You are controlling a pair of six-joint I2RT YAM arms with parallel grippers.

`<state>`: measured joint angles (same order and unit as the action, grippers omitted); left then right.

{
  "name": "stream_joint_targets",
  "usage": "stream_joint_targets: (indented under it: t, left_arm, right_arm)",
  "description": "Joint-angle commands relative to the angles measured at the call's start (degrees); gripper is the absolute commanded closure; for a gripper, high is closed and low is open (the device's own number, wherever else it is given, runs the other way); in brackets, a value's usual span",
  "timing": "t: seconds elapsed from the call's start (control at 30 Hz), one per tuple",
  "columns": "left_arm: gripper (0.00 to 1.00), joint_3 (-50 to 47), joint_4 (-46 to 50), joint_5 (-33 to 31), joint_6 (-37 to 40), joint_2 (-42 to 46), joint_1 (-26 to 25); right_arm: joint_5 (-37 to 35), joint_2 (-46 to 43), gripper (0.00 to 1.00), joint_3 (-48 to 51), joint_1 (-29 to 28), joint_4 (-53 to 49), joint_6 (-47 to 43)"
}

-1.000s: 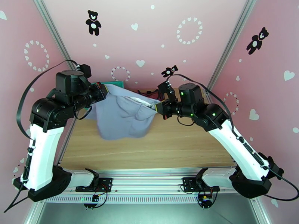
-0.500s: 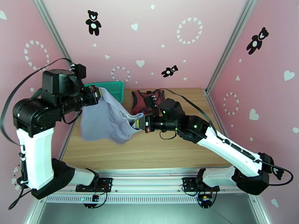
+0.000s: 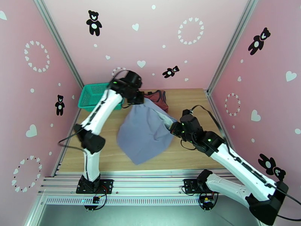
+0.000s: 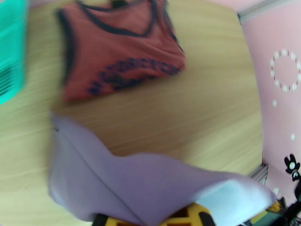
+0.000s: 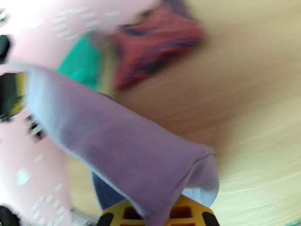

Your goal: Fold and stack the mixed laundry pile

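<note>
The grey-lavender shirt hangs stretched between my two grippers over the middle of the table, its lower edge draped toward the near side. My left gripper is shut on its far corner. My right gripper is shut on its right corner. Behind the shirt, on the far part of the table, lies the rust-red tank top with navy trim. In the left wrist view the shirt folds over the fingers and the tank top lies flat beyond. In the blurred right wrist view the shirt covers the fingers, with the tank top farther off.
A teal mesh basket stands at the table's far left corner, also seen as the basket and the basket. Pink walls close in the back and sides. Bare wood lies right of the tank top.
The left arm has stretched far forward over the table and the right gripper has dropped back to the right. The shirt went with them, from the left to the table's middle, spread wider.
</note>
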<state>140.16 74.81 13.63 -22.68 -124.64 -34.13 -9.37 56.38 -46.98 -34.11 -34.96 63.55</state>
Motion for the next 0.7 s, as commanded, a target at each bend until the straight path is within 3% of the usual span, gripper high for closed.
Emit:
stream_joint_targets:
  t: [0.0,0.17,0.27,0.3,0.37,0.47,0.57,0.67]
  left_arm:
    - [1.0,8.9,-1.07,6.69,-0.26,-7.52,-4.6]
    - [1.0,12.22,-2.91,10.6,-2.6,-14.01,-6.17]
    - [1.0,9.24,-4.22,10.82,-3.05,-11.41,-6.03]
    - [1.0,8.01,-4.63,11.28,-3.29,-10.21,-5.85]
    - [1.0,6.28,-4.61,12.53,-3.75,-7.87,-5.39]
    - [1.0,3.86,-4.51,15.33,-5.21,-4.64,-4.33]
    - [1.0,0.9,-5.46,20.03,-7.61,-1.59,-2.85]
    - [1.0,-2.82,-8.43,24.95,-10.92,1.84,-1.18]
  right_arm:
    - [-4.66,0.56,0.89,6.15,3.05,-1.79,-2.43]
    - [-10.51,-0.99,0.42,7.69,4.05,-0.01,-18.95]
    - [-7.8,-5.41,0.15,6.74,4.05,3.56,-34.15]
    - [-5.85,-7.28,0.11,6.42,4.04,4.99,-39.28]
    - [-1.78,-10.19,0.08,6.28,4.05,7.55,-47.7]
    - [5.6,-11.88,0.08,8.16,4.4,14.73,-53.48]
    - [11.67,-8.68,0.09,9.34,4.22,21.22,-59.36]
    - [13.16,-4.04,0.14,7.97,3.92,22.64,-65.68]
